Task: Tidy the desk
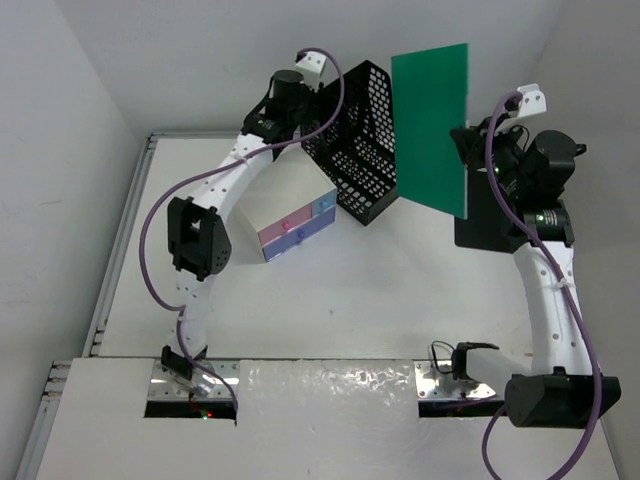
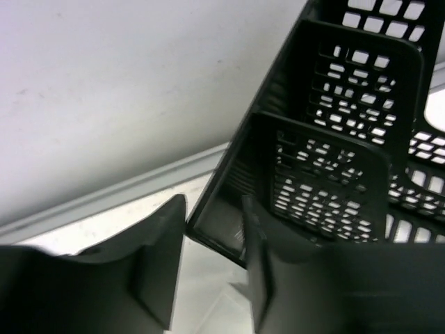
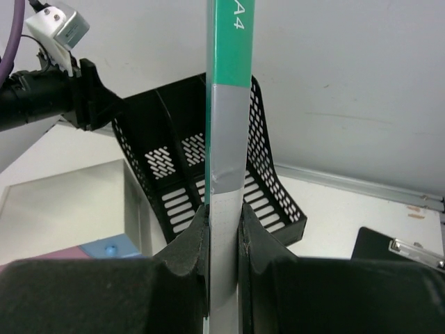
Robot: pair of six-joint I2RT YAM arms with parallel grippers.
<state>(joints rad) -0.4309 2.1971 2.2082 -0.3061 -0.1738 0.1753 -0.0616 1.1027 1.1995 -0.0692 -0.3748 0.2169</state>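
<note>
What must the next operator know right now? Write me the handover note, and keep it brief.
Left gripper: open, fingers apart at a corner of the black mesh organizer, not clamped on it.
Right gripper: shut on the green folder, held upright on edge, off the desk, beside the organizer.
Also on the desk: the drawer box left of the organizer, and the black clipboard under the right arm.
Done: folder is picked up.
Left: folder is not yet in a slot. Probably lower it into the organizer while the left arm steadies it, then see to the clipboard.
</note>
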